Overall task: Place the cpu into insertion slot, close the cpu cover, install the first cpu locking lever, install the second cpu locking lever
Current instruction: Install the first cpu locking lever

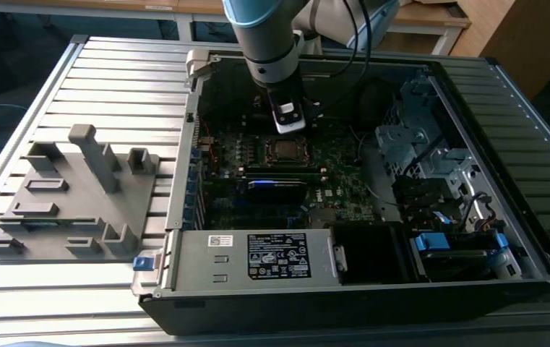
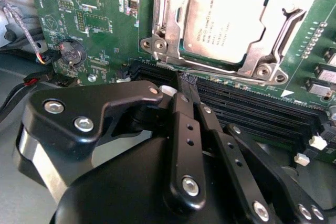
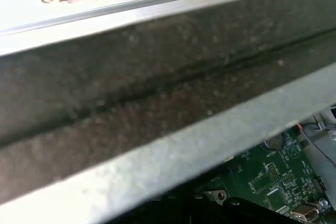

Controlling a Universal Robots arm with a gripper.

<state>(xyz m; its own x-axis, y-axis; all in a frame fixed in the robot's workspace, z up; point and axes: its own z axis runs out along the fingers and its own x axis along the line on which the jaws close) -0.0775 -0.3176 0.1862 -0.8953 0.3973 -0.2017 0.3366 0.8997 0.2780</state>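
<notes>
One arm (image 1: 260,32) reaches down, in the exterior view, into an open computer case (image 1: 352,314) lying on a slatted metal bench (image 1: 121,79); its jaws hang just above the cpu (image 1: 282,150), which sits near the middle of the motherboard (image 1: 342,195). A grey moulded fixture (image 1: 72,195) lies on the bench at the exterior view's left, beside the case. In the second wrist view, the cpu (image 2: 226,19) lies flat in the insertion slot with the cpu cover (image 2: 164,24) folded down around it, the metal top showing through the cover's window. The jaws are clenched together with no gap visible and nothing seen between them; the fingertips (image 2: 185,85) sit at a thin wire locking lever (image 2: 220,75) that runs along the slot's edge next to the black memory slots (image 2: 262,108). Whether they touch the lever cannot be told. A coin cell (image 2: 71,52) sits on the board, well apart from the slot. In the first wrist view, a grey metal case wall (image 3: 157,150) crosses the picture, with a strip of green motherboard (image 3: 268,174) beyond it
</notes>
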